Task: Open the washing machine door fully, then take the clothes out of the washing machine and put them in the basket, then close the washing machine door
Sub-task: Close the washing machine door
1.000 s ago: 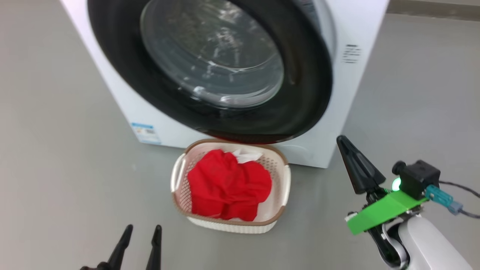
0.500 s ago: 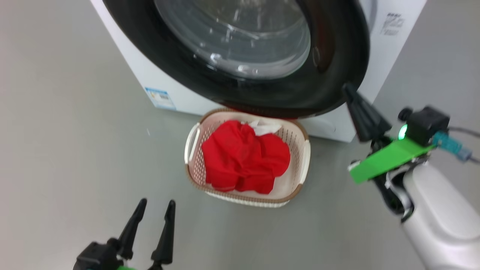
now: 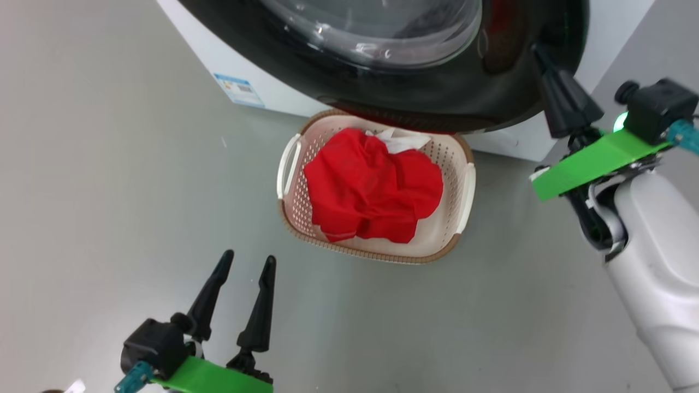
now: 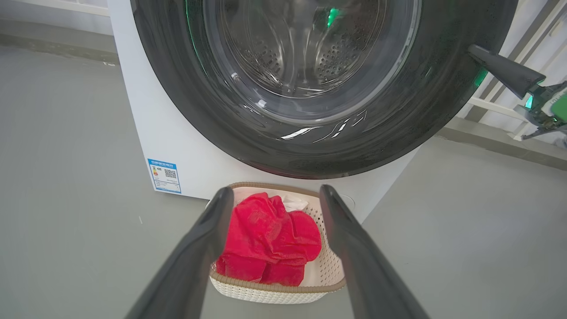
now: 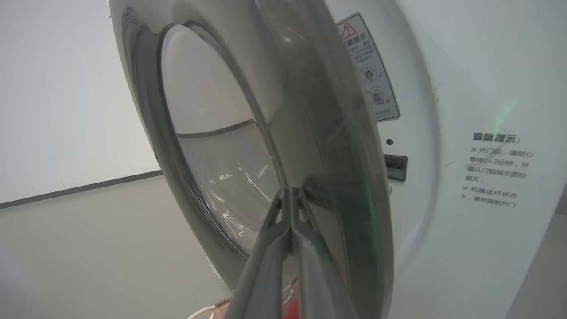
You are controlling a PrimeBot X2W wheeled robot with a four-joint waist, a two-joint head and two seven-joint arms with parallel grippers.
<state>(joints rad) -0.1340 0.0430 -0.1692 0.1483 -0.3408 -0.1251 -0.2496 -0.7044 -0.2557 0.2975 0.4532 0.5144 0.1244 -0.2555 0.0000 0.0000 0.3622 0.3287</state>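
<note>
The washing machine door [image 3: 437,93] hangs partly swung out from the white washing machine [image 3: 614,27], above the basket [image 3: 467,185]. Red clothes [image 3: 371,185] and a small white piece [image 3: 401,143] lie in the basket. My right gripper [image 3: 540,52] is shut, its tips against the door's black rim; in the right wrist view the shut gripper [image 5: 290,192] meets the door [image 5: 266,133]. My left gripper [image 3: 246,265] is open over the floor in front of the basket. The left wrist view shows the left gripper [image 4: 275,191], the clothes [image 4: 266,239], the basket [image 4: 274,288] and the door [image 4: 319,88].
Grey floor [image 3: 109,191] lies to the left and in front of the basket. A blue label [image 3: 238,89] is on the machine's front. Printed text [image 5: 496,168] and a latch slot [image 5: 395,167] sit beside the door opening.
The head camera has tilted down, shifting the whole picture. My right gripper has moved from beside the machine up to the door's rim. The clothes in the basket lie as before.
</note>
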